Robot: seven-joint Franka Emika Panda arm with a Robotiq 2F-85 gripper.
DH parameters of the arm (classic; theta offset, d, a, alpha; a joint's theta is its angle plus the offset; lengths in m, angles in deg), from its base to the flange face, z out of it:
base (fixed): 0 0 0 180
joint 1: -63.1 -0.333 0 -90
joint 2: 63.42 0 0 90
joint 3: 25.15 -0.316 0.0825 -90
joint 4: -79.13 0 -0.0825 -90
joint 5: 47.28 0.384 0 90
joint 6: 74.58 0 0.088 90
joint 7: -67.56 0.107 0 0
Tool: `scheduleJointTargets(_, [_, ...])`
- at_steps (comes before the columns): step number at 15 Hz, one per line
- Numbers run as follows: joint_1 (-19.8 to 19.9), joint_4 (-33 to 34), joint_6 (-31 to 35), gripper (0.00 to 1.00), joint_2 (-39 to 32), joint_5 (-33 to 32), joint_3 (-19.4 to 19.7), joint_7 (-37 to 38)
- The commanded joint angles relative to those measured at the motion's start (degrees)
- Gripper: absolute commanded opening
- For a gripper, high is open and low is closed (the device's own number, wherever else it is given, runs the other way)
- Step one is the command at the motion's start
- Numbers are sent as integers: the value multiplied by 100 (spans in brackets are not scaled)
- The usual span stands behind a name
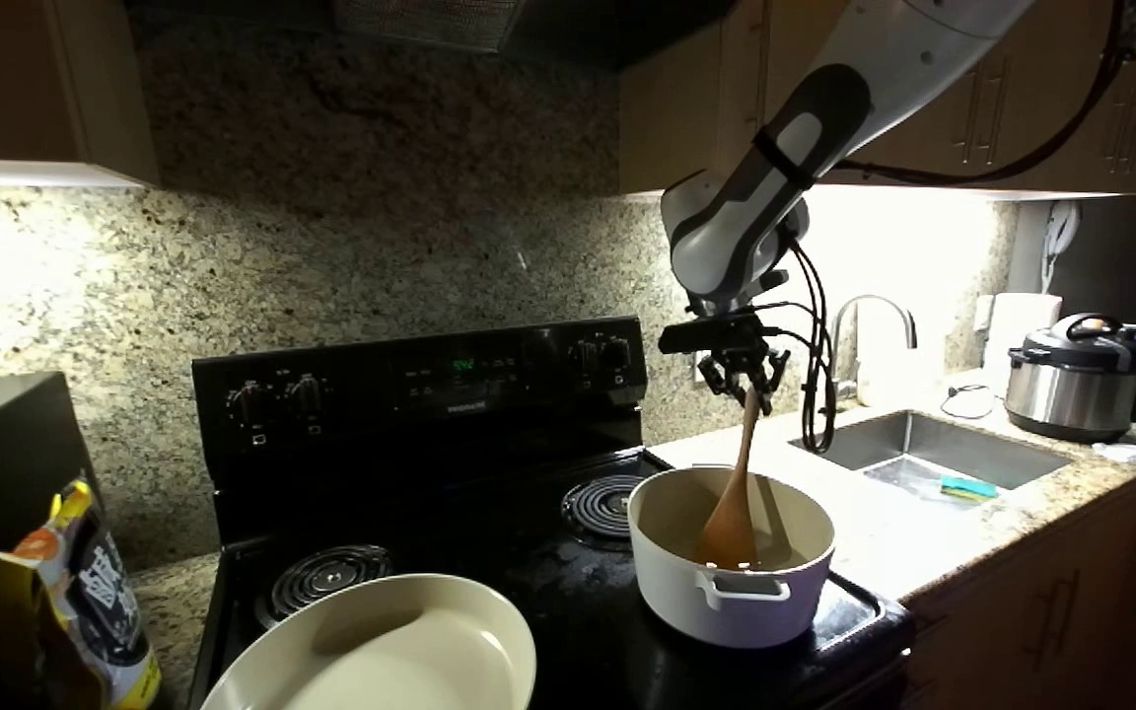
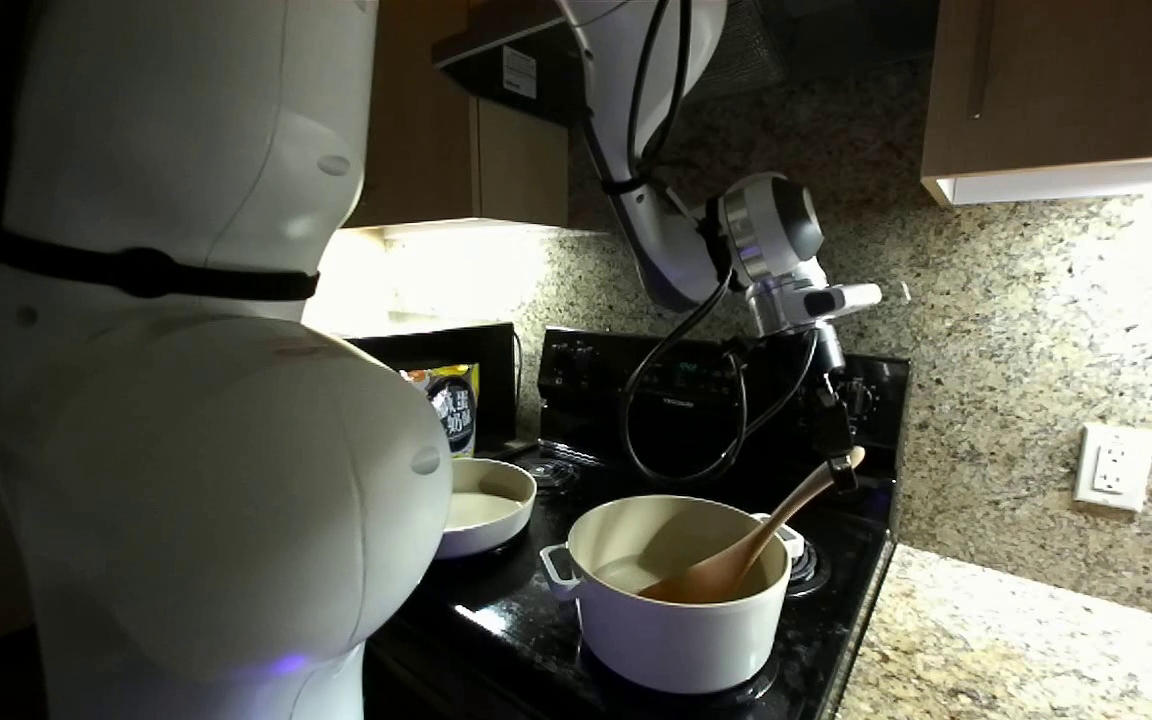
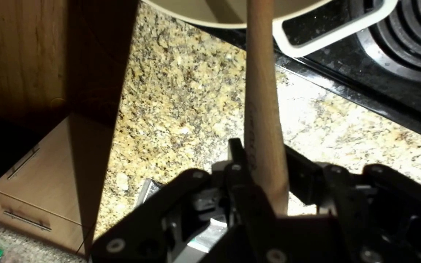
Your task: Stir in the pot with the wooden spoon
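The round cream pot [image 1: 672, 592] stands on the black stove near its edge by the counter. It shows in both exterior views [image 2: 676, 645], and its rim and a side handle show at the top of the wrist view [image 3: 305, 50]. The wooden spoon [image 1: 731, 523] leans tilted in the pot, its head down inside [image 2: 721, 572]; whether it touches the bottom is hard to tell. My gripper [image 1: 751, 392] is above the pot's rim, shut on the upper handle of the spoon [image 3: 261, 91]. In the wrist view the two fingers [image 3: 263, 157] sit on either side of the handle.
A wide shallow white bowl [image 1: 410, 651] sits on the stove beside the pot. A coil burner [image 1: 607, 503] lies behind the pot. A sink [image 1: 859, 452] and a steel cooker [image 1: 1071, 394] are along the counter. A bag [image 1: 100, 602] stands at the stove's far side.
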Motion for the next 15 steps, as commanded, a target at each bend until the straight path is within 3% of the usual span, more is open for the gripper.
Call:
scheduleJointTargets(1, [22, -231, -15, 8, 95, -14, -32, 32])
scheduleJointTargets(9, [-143, -205, 106, 8, -26, 95, -320, -174])
scheduleJointTargets(15, [-112, 93, 12, 8, -13, -18, -273, -194])
